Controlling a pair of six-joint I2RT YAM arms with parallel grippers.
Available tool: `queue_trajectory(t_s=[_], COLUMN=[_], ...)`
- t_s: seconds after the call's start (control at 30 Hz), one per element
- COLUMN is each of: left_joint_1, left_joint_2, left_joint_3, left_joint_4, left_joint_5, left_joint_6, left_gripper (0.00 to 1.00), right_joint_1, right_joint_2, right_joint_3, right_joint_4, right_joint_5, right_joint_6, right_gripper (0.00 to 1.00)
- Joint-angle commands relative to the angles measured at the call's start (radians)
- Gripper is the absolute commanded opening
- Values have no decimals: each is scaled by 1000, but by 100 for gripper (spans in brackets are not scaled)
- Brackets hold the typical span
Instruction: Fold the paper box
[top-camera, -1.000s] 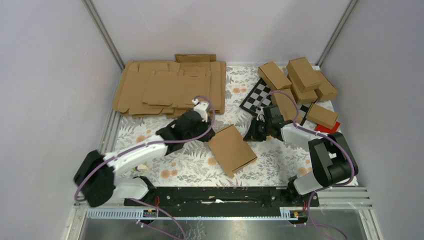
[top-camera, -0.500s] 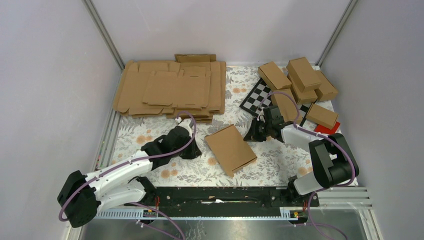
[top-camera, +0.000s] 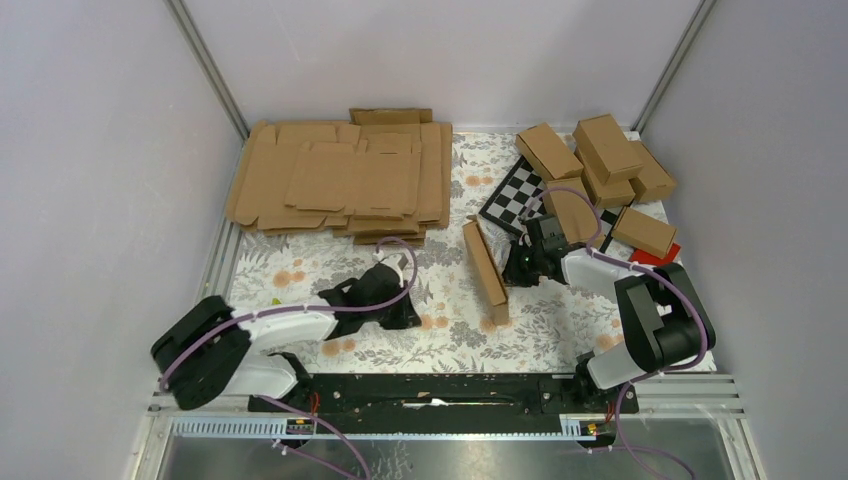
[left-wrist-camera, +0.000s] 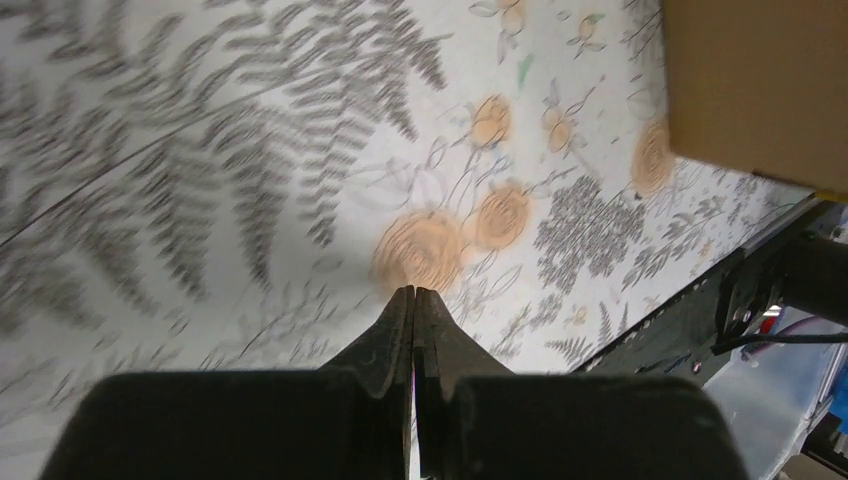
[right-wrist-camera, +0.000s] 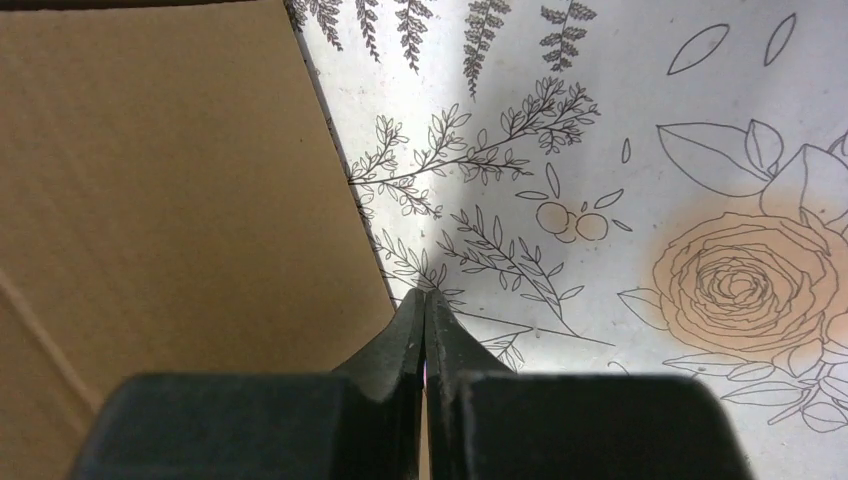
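Observation:
The paper box (top-camera: 485, 270) is a closed brown carton standing on one long edge in the middle of the floral mat. It fills the left of the right wrist view (right-wrist-camera: 170, 200) and shows at the top right of the left wrist view (left-wrist-camera: 760, 90). My right gripper (top-camera: 516, 266) is shut and empty, its tip right beside the box's right face (right-wrist-camera: 424, 296). My left gripper (top-camera: 412, 318) is shut and empty, low over the mat to the box's near left (left-wrist-camera: 414, 292).
A thick pile of flat cardboard blanks (top-camera: 340, 178) lies at the back left. Several folded cartons (top-camera: 600, 165) sit at the back right on a checkerboard (top-camera: 515, 190). A red item (top-camera: 655, 256) lies beside them. The black rail (top-camera: 440, 390) runs along the near edge.
The box was lying flat and now stands on its edge. My left arm drew back from it toward the near side. My right gripper stayed beside the box.

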Motion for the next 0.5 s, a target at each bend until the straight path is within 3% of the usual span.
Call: queue_trajectory(t_s=[0.0, 0.2, 0.47], left_joint_1=[-34, -95, -111], left_joint_2=[142, 395, 450], left_joint_3=[54, 328, 446], left_joint_4=[364, 437, 413], left_joint_5=[37, 70, 118], left_joint_6=[-29, 42, 87], left_gripper=[0, 0, 0], right_joint_1=[5, 5, 39], right_joint_2=[-2, -11, -55], right_joint_3=[-2, 8, 33], right_joint_4=[-59, -64, -111], right_joint_5=[41, -8, -41], right_joint_6=[-18, -20, -43], right_gripper=[0, 0, 1])
